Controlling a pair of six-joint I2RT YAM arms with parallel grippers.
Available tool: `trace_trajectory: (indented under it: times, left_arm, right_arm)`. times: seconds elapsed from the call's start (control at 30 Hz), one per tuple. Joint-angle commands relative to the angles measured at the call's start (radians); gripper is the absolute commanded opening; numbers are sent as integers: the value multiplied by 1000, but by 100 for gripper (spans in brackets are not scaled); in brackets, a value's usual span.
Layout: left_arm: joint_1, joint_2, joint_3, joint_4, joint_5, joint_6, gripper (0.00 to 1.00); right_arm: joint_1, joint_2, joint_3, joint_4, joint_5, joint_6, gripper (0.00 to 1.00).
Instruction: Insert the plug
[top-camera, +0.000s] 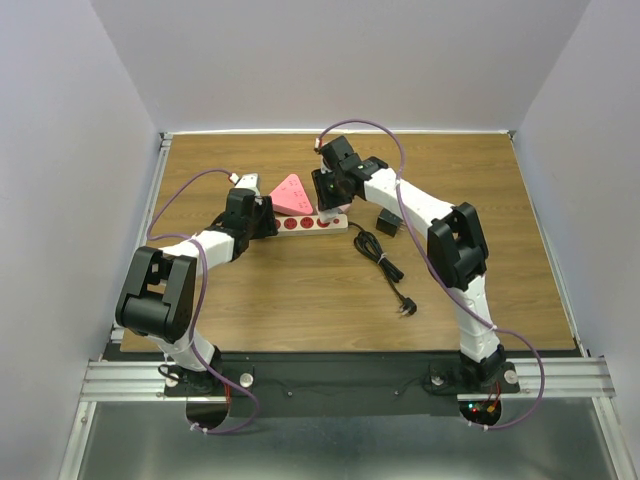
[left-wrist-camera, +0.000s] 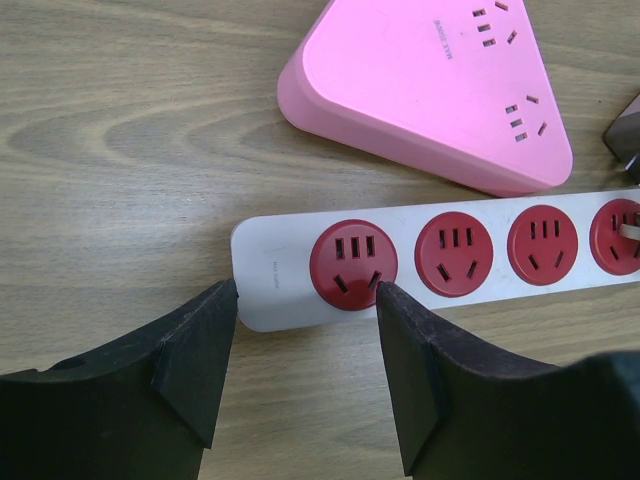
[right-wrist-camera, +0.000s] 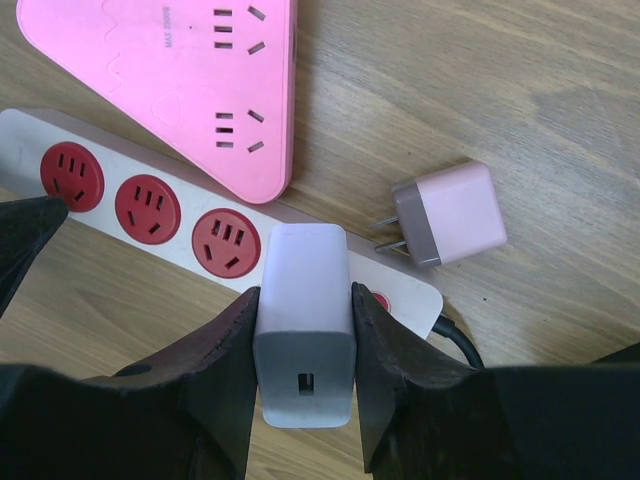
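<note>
A white power strip (top-camera: 305, 223) with several red sockets lies mid-table. My right gripper (right-wrist-camera: 305, 292) is shut on a white charger plug (right-wrist-camera: 303, 330) and holds it upright over the strip's second red socket (right-wrist-camera: 380, 300) from the right, which it mostly hides. I cannot tell how deep its prongs sit. My left gripper (left-wrist-camera: 305, 295) is open, its fingers on either side of the strip's left end (left-wrist-camera: 275, 275), near the first red socket (left-wrist-camera: 353, 263). From above, the right gripper (top-camera: 330, 195) and the left gripper (top-camera: 262, 220) are at opposite ends of the strip.
A pink triangular socket block (top-camera: 292, 193) lies just behind the strip. A small pink adapter (right-wrist-camera: 450, 212) lies on its side, just behind the strip's right end. A black adapter (top-camera: 388, 222) and a black cable (top-camera: 385, 265) ending in a plug lie to the right.
</note>
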Motion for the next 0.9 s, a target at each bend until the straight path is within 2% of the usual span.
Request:
trace_trajectory:
  times: [0.0, 0.5, 0.7, 0.87]
  left_arm:
    - [-20, 7, 38, -2, 77, -9, 67]
    - [-32, 6, 25, 1, 85, -15, 66]
    - [-38, 4, 9, 13, 94, -18, 57]
    - [-43, 7, -4, 20, 102, -20, 54]
  right_arm:
    - [10, 33, 21, -11, 6, 7, 0]
    - [36, 75, 58, -25, 90, 21, 0]
    - [64, 98, 98, -32, 166, 31, 0]
    - [81, 85, 74, -34, 262, 54, 1]
